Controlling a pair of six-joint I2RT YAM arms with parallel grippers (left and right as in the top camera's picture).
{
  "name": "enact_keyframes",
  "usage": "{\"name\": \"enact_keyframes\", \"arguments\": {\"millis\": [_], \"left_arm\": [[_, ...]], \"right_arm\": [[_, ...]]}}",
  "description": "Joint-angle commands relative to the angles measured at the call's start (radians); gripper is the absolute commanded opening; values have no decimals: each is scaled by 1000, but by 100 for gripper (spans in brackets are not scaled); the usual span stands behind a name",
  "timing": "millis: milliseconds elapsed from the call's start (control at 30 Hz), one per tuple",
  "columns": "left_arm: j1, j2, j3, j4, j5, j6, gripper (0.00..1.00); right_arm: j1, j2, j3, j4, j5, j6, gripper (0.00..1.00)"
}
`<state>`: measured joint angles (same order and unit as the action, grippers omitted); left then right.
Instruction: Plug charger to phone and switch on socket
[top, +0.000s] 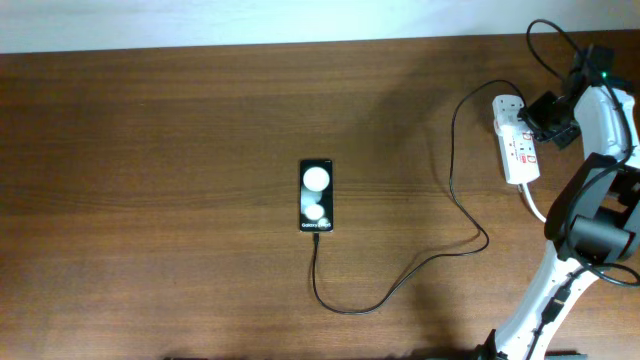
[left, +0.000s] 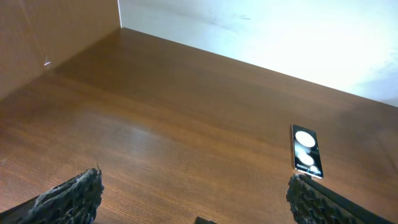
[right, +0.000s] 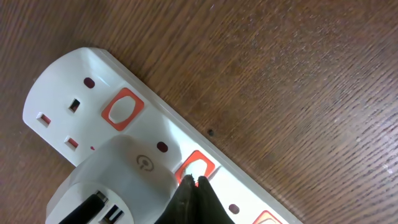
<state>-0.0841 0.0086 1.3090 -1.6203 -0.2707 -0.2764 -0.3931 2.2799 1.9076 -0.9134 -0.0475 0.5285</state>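
Note:
The black phone (top: 315, 195) lies mid-table with two white circles on its face; it also shows in the left wrist view (left: 306, 151). The thin black charger cable (top: 400, 283) runs from the phone's near end in a loop to the white power strip (top: 517, 148) at the right. In the right wrist view a white plug head (right: 118, 180) sits in the strip (right: 74, 93). My right gripper (right: 193, 180) is shut, its tips touching a red-framed switch (right: 198, 167) beside the plug. My left gripper (left: 193, 199) is open and empty, high over bare wood left of the phone.
A thick white cord (top: 533, 205) leaves the strip's near end. A second red-framed switch (right: 122, 107) and free outlets sit at the strip's end. A white wall (left: 261, 31) borders the table's far edge.

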Motion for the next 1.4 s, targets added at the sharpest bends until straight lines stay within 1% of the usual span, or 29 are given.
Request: {"name": "enact_keyframes", "arguments": {"millis": [0,167,300,367,433,600,767,1167,1233,1367], "left_arm": [[5,-1,2,2,-11,-2,99],[5,-1,2,2,-11,-2,99],[5,-1,2,2,-11,-2,99],[5,-1,2,2,-11,-2,99],[5,-1,2,2,-11,-2,99],[5,-1,2,2,-11,-2,99],[5,-1,2,2,-11,-2,99],[5,-1,2,2,-11,-2,99],[5,-1,2,2,-11,-2,99],[5,-1,2,2,-11,-2,99]], "right_arm": [[7,29,20,6,-13,11,4],[64,89,19,-14,-47,29,4],[86,90,20,-31,-47,25,4],[76,89,21,-43,-46,-18,4],[45,86,34,-79,-47,-19,4],[-23,55,147,-158,-46,-20,4],[-31,56,152,-138,-47,-19,4],[36,139,150,-109,-58,-15,4],[51,177,150,-103,-100,-17,4],[82,182,148,-139,-155,-21,4]]}}
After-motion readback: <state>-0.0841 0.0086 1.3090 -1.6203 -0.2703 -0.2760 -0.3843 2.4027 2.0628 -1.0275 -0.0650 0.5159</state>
